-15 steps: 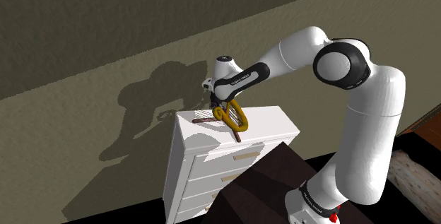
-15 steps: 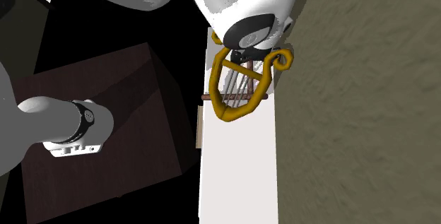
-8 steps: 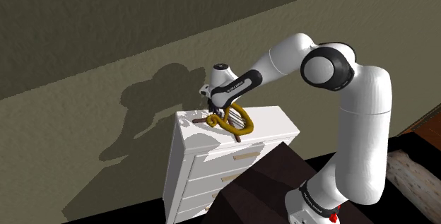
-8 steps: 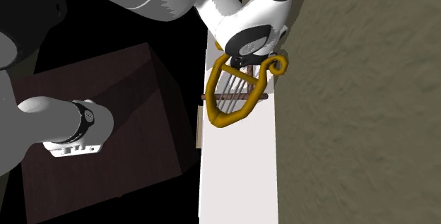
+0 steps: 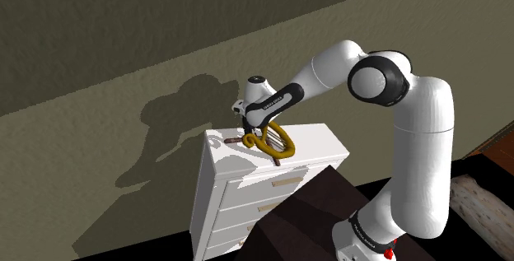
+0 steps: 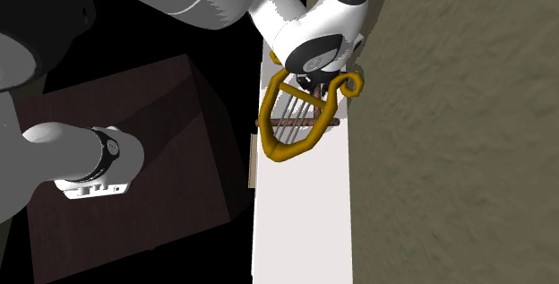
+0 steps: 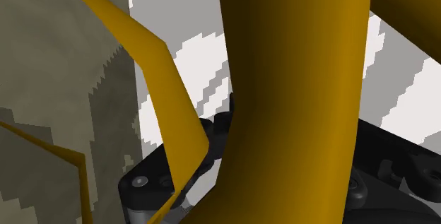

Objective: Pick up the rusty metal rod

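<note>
Rod (image 6: 301,123) lies under harp (image 6: 279,153) atop dresser (image 6: 300,224).

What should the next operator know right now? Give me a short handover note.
Gripper: low over the white dresser top, close against the golden harp. I cannot tell whether it is open or shut.
Rusty rod: lying flat on the dresser, crossing the harp.
Done: approach.
Left: secure the rod, probably without snagging the harp, then lift it.
</note>
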